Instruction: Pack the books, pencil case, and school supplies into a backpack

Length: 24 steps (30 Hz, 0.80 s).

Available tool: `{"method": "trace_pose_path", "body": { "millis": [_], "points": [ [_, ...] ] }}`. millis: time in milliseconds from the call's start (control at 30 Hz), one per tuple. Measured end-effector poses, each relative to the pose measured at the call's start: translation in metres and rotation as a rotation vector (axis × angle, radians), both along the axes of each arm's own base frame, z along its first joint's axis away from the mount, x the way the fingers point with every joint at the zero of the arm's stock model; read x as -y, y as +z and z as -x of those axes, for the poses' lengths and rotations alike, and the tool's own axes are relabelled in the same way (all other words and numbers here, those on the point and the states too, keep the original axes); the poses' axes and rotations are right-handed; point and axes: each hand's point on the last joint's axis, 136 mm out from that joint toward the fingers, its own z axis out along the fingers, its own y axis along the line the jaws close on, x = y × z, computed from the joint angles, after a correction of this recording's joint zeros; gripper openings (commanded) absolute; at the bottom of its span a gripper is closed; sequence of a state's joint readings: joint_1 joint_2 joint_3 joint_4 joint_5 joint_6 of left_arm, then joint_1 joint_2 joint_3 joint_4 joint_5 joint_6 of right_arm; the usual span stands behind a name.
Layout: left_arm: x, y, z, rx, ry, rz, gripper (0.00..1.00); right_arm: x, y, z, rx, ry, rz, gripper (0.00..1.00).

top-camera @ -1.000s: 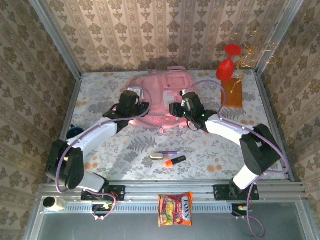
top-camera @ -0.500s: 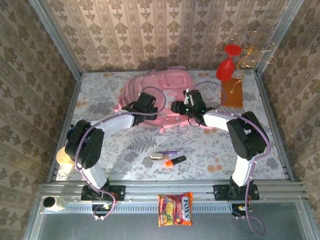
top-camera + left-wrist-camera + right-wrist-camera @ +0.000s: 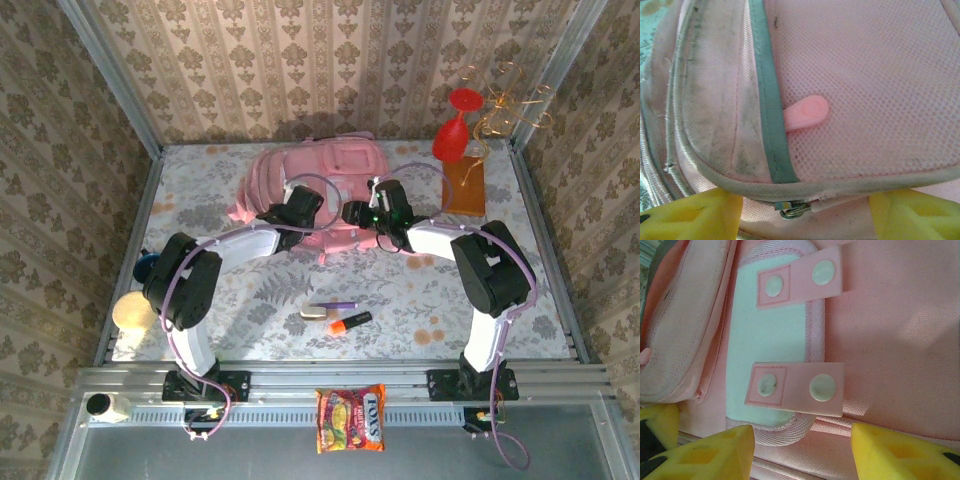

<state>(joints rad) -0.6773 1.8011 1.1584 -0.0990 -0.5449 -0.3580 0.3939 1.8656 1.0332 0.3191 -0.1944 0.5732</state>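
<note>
Left jaws wide apart, gripping nothing: yellow fingertips [image 3: 695,215] at either side of the pink backpack [image 3: 865,75] edge, a small metal zip slider [image 3: 791,210] between them, clear of both. Just beyond, a grey-green trim strip [image 3: 767,100] and a pink zip tab [image 3: 807,114] flat on the mesh panel.

Right jaws likewise apart, clamped on nothing, low over the backpack's front and close to a white patch [image 3: 770,340] crossed by two pink snap tabs [image 3: 795,390].

From above: both arms reaching to the backpack at the far middle of the bench [image 3: 430,290], left jaws at its near-left side, right jaws at its near-right side.

Nearer the arms, well apart from the backpack: purple pen [image 3: 335,305], beige oblong piece [image 3: 312,314] and orange-and-black marker [image 3: 350,322], close together on the bench. Orange snack packet [image 3: 351,418] beyond the bench's near edge.
</note>
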Motion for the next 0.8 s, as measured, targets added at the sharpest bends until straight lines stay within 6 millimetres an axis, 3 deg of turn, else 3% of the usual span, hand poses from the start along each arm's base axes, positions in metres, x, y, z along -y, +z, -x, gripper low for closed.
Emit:
{"method": "trace_pose_path", "body": {
  "millis": [200, 500, 800],
  "points": [
    [-0.013, 0.005, -0.003, 0.014, 0.016, 0.018, 0.46, 0.001, 0.0, 0.0, 0.01, -0.001, -0.004, 0.56],
    [-0.055, -0.002, -0.006, -0.043, 0.057, 0.158, 0.35, 0.002, -0.001, 0.0, 0.009, -0.002, -0.004, 0.56],
    [-0.051, -0.012, -0.009, -0.129, -0.027, 0.304, 0.36, 0.004, -0.001, -0.001, 0.009, -0.006, -0.003, 0.56]
  ]
}}
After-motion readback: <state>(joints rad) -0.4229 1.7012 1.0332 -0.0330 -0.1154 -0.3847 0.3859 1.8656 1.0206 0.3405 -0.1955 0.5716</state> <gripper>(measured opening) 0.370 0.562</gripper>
